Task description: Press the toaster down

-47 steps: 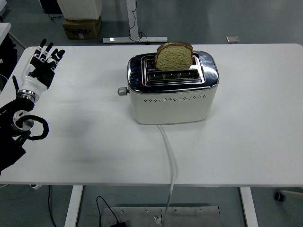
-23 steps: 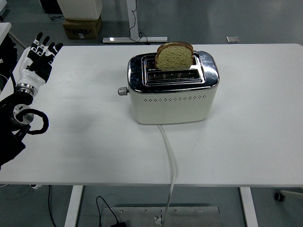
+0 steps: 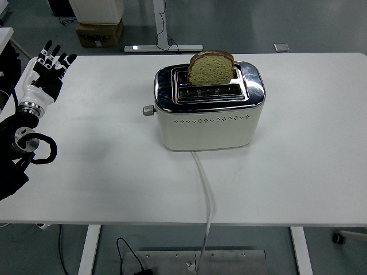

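A cream and chrome toaster [image 3: 207, 109] stands in the middle of the white table [image 3: 298, 166]. A slice of brown bread [image 3: 211, 67] sticks up out of its rear slot. The toaster's lever knob [image 3: 148, 110] juts from its left end, in the raised position. My left hand [image 3: 47, 70] hovers over the table's far left edge with its fingers spread, holding nothing, well apart from the toaster. The right arm is out of sight.
The toaster's white cord [image 3: 205, 189] runs from its front over the table's near edge. A cardboard box [image 3: 99, 33] and a desk frame [image 3: 163, 40] sit on the floor beyond the table.
My left hand has drifted a little to the left and back toward the table's far left edge. The toaster, bread and lever have not moved.
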